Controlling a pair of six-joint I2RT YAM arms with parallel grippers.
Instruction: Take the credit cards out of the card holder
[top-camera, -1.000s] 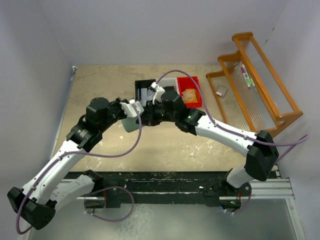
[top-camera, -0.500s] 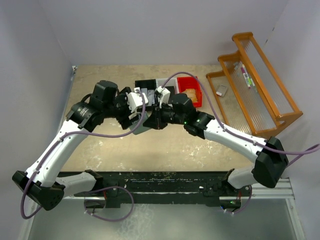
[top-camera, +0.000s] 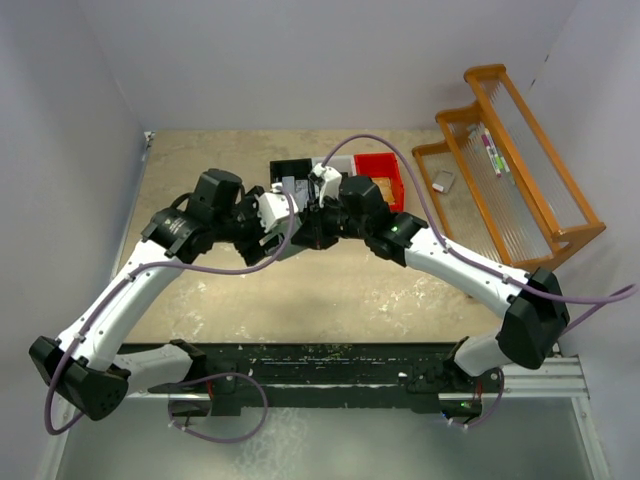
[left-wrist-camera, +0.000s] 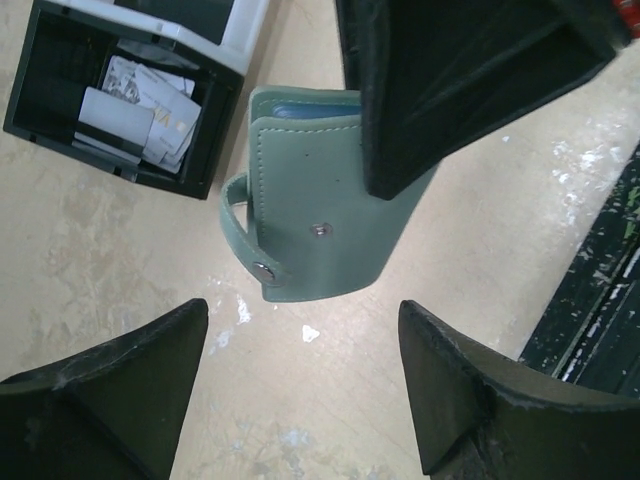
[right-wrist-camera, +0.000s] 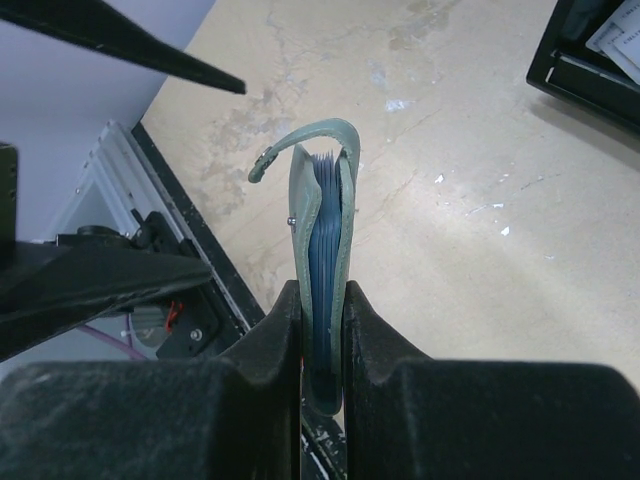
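— Over the table, what is shown gripped?
— Near the black bin, the teal card holder is clamped edge-on between the jaws of the right gripper, its snap strap hanging undone. The left gripper is held beside it, jaws spread wide apart.

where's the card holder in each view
Left wrist: card holder at centre, flat face showing.
Right wrist: centre, edge-on, clamped in the right end effector.
Top external: hidden where the arms meet, mid-table.
Shared landmark: black bin, top left in left wrist, top right in right wrist, behind the arms from above.
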